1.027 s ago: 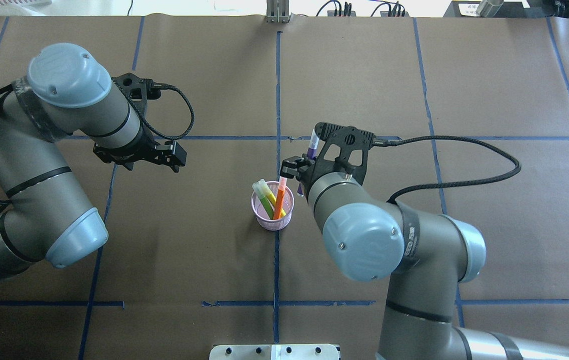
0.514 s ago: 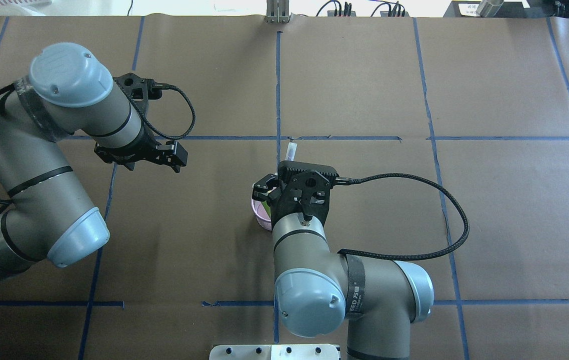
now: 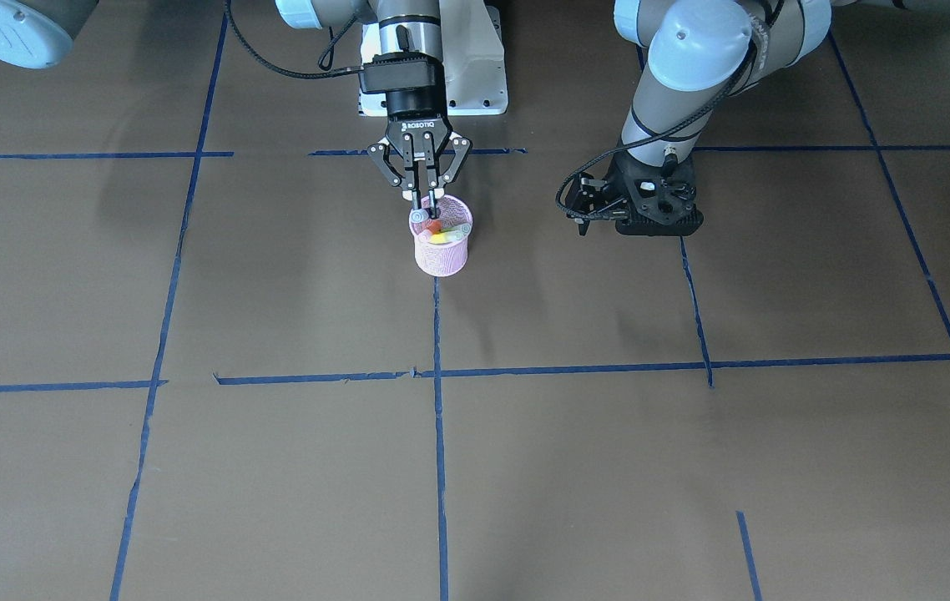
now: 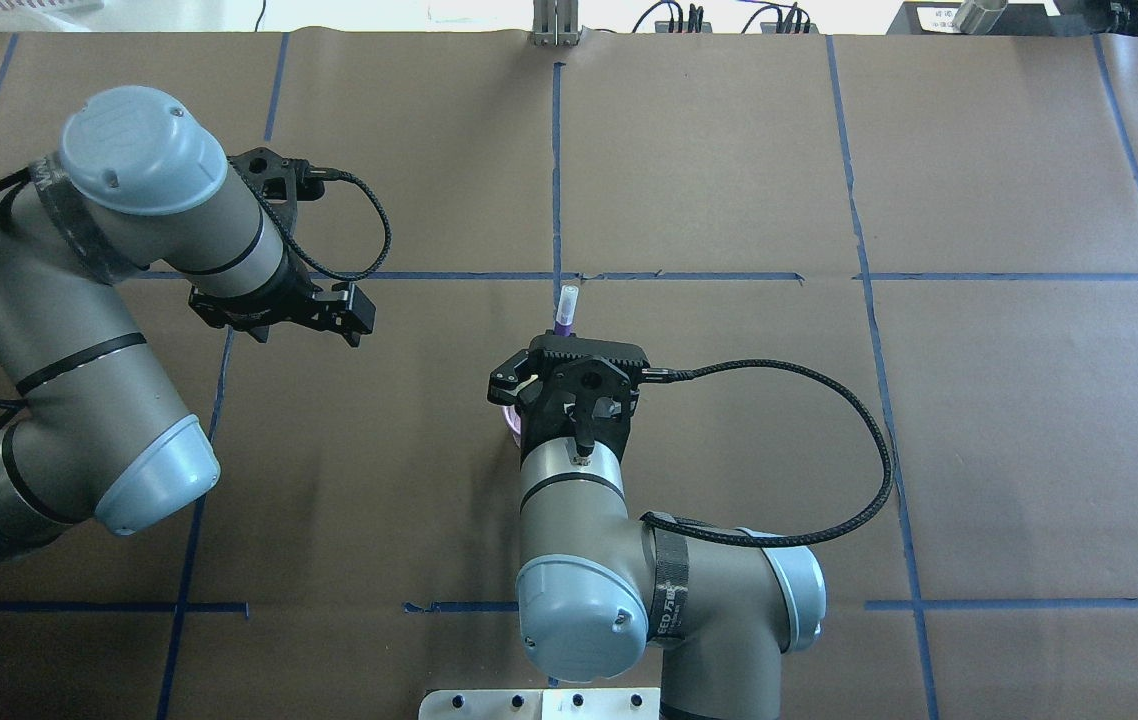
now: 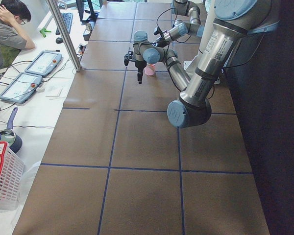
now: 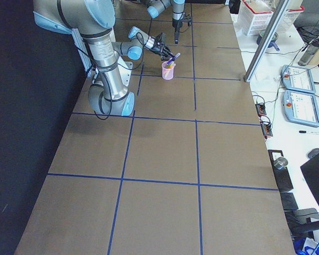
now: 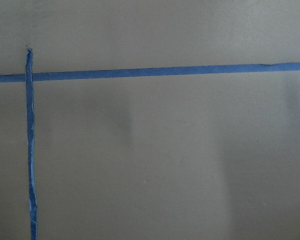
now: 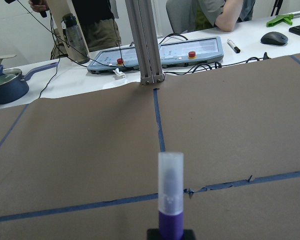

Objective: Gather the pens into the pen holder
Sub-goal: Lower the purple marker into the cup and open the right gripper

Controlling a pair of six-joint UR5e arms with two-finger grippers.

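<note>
Front-facing view: the right gripper (image 3: 421, 199) hangs over the pen holder (image 3: 442, 255) with its fingers pinched nearly together on the purple pen (image 3: 416, 214). An orange pen (image 3: 435, 225) and a yellow pen (image 3: 439, 238) stand in the cup, and the left gripper (image 3: 585, 210) is well apart on the robot's left, low over the table (image 3: 275, 467), its fingers wide open. Overhead view: the right wrist hides most of the holder, and the purple pen's pale cap pokes out on the far side. Right wrist view: the capped purple pen sits at bottom centre, pointing at the far table edge.
</note>
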